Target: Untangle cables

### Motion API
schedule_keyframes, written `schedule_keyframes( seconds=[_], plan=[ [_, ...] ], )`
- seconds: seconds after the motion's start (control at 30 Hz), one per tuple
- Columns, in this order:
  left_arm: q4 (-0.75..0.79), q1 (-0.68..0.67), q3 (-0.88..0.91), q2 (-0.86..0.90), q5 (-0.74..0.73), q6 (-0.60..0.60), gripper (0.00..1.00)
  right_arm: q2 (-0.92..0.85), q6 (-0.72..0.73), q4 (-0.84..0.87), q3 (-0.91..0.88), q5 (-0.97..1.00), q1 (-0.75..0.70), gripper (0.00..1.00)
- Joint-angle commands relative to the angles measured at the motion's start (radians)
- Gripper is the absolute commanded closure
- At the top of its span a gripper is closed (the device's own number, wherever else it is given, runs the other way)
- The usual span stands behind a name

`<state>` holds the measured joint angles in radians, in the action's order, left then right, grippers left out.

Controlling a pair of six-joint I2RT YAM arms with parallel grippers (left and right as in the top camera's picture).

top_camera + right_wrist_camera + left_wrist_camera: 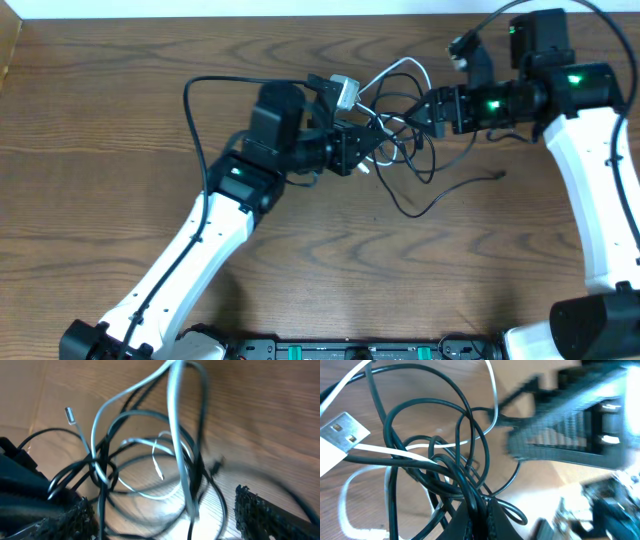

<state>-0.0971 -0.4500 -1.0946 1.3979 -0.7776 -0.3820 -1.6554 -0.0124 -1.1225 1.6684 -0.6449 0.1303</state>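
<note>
The cables (405,140) hang in a knot of thin black and white cords above the table's middle back, between the two grippers. My left gripper (365,155) is shut on black strands of the knot (470,480), which run into the closed jaws (480,507). A white USB plug (342,432) sticks out to the left, and it also shows from above (345,92). My right gripper (418,110) is open at the knot's right side. Its fingers (260,515) stand wide apart, with a white cord (177,445) and black loops passing loosely between them.
One black cord tail trails right across the wooden table (100,120) and ends in a small plug (500,175). A thicker black arm cable (200,95) arcs behind the left arm. The table's back edge (250,18) runs just beyond the knot.
</note>
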Motion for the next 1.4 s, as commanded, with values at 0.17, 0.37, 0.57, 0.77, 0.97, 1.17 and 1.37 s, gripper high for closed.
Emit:
schedule_keyframes(
  seconds=[0.17,0.37,0.57,0.77,0.97,1.17,1.37],
  plan=[
    [0.008,0.144,-0.016,0.056,-0.479,0.116,0.92,-0.030,-0.042,0.060,0.004,-0.107,0.029,0.16],
    [0.026,0.170,-0.016,0.117,-0.578,0.116,0.92,-0.032,-0.125,0.071,0.004,-0.105,0.074,0.16],
    [0.059,0.169,-0.016,0.120,-0.577,0.103,0.92,-0.032,-0.138,0.077,0.004,0.014,0.140,0.16],
    [0.074,0.169,-0.016,0.120,-0.577,0.085,0.92,-0.034,-0.162,0.079,0.004,0.045,0.174,0.15],
    [0.091,0.169,-0.016,0.120,-0.611,0.063,0.92,-0.053,-0.154,0.102,0.004,0.044,0.192,0.18],
    [0.091,0.169,-0.016,0.120,-0.626,0.057,0.92,-0.090,-0.039,0.190,0.004,0.044,0.217,0.25],
    [0.091,0.169,-0.016,0.120,-0.626,0.051,0.92,-0.097,0.080,0.272,0.004,0.044,0.219,0.25]
  ],
)
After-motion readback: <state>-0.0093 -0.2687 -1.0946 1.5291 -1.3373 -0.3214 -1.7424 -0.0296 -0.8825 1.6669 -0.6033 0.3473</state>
